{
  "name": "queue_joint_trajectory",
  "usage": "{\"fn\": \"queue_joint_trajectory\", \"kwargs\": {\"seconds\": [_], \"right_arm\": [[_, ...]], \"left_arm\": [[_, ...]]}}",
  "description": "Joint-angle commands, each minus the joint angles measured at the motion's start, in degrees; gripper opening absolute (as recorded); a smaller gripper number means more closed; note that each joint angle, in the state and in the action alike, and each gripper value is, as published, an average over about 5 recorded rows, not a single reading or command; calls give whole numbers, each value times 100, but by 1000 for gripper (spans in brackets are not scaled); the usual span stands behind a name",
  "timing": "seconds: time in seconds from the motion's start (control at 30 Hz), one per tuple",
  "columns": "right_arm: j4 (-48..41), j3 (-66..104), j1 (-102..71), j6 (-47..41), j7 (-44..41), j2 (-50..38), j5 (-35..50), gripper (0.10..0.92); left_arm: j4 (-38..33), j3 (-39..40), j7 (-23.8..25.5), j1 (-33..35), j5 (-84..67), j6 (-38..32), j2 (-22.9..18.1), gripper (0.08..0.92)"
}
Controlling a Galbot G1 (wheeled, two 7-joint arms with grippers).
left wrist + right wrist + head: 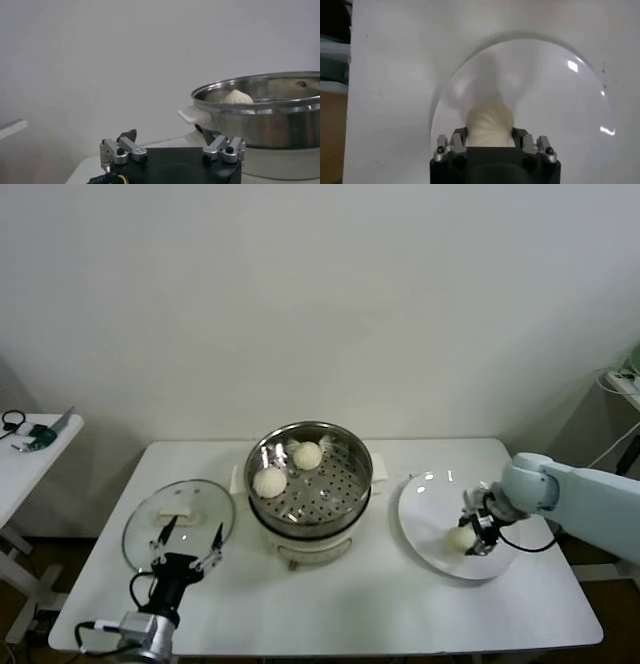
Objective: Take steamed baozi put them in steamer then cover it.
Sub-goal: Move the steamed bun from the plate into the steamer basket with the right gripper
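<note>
**Right gripper closing on 1 baozi at the plate**

Left gripper (pixel 187 546), fingers apart, hovers beside the cover (pixel 178 522), left of the steamer (pixel 309 480). 2 baozi (pixel 270 482) lie inside the steamer. Right of it, right gripper (pixel 474 533) is closing on 1 bun (pixel 489 123) on the plate (pixel 430 499).

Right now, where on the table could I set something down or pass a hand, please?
Bare tabletop runs along the front edge, before the steamer. Another strip lies between steamer and plate. The left is crowded: the cover and left gripper. The right gripper surrounds a baozi on the plate.
</note>
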Motion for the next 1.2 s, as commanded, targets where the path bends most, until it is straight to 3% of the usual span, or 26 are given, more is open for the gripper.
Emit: {"fn": "queue_joint_trajectory", "kwargs": {"seconds": [0.03,0.27,0.47,0.6,0.77,0.97,1.2], "right_arm": [[467,-942,2012,264,-212,176,544,608],[391,-2147,4699,1779,-477,1502,1740,611],[414,-1681,5117,3142,-576,2576,1870,611],[820,-1404,4666,3646,-241,3044,1216,610],[963,-1423,3568,4204,171,3367,-362,609],[316,-1121,2363,4480,565,3683,-1706,605],[-462,-828,1568,4662,692,4061,-2235,602]], "left_arm": [[-55,-5,9,8,-7,11,39,823],[-117,-20,25,2,20,20,54,823],[-176,-71,25,38,21,0,52,823],[-206,-140,16,63,10,-7,45,823],[-221,-227,3,91,-35,-39,44,823],[-232,-274,-3,84,-50,-41,29,823],[-229,-292,-6,91,-30,-45,-7,823]]}}
